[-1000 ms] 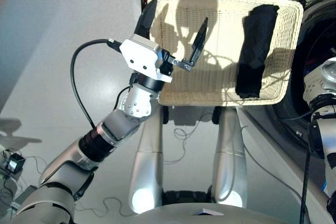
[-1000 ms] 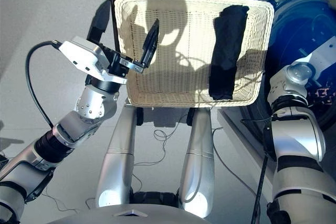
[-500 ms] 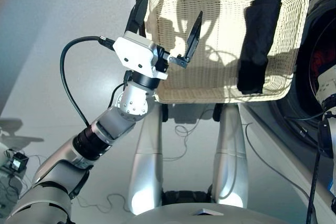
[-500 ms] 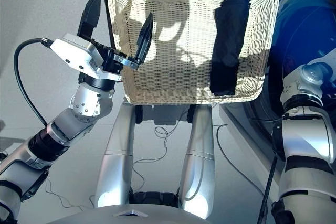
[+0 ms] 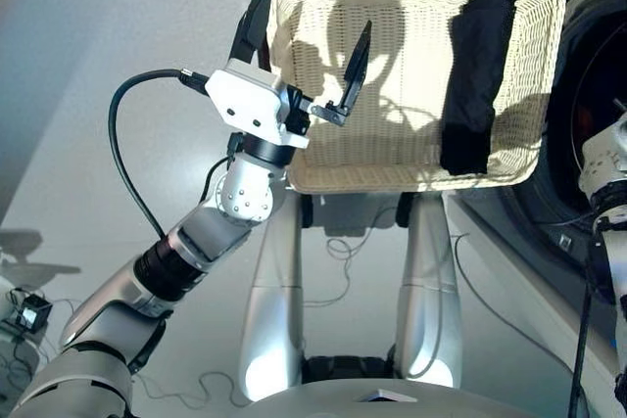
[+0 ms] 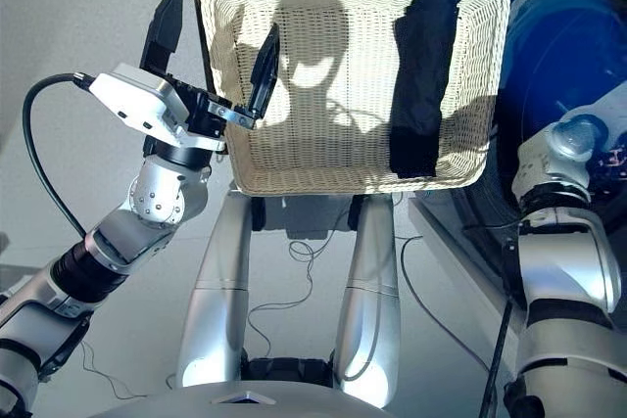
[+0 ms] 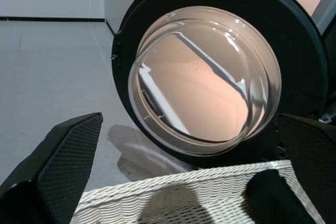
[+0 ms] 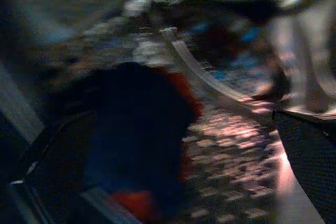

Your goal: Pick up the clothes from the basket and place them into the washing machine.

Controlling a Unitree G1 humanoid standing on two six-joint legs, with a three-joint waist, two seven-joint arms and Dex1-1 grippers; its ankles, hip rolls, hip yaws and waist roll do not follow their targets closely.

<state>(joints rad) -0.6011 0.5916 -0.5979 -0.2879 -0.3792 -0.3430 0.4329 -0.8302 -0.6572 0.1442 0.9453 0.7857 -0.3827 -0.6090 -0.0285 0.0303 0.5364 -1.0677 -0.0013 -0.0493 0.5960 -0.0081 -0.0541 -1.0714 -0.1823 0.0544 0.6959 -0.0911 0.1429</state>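
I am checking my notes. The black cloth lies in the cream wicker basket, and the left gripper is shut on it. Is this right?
Not quite. The black cloth does lie in the cream wicker basket, but the left gripper is open and empty at the basket's other end, as the left eye view shows.

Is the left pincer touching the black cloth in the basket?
Apart. In the left eye view the open left pincer sits at the basket's left edge, while the black cloth lies along the right side, bare wicker between them.
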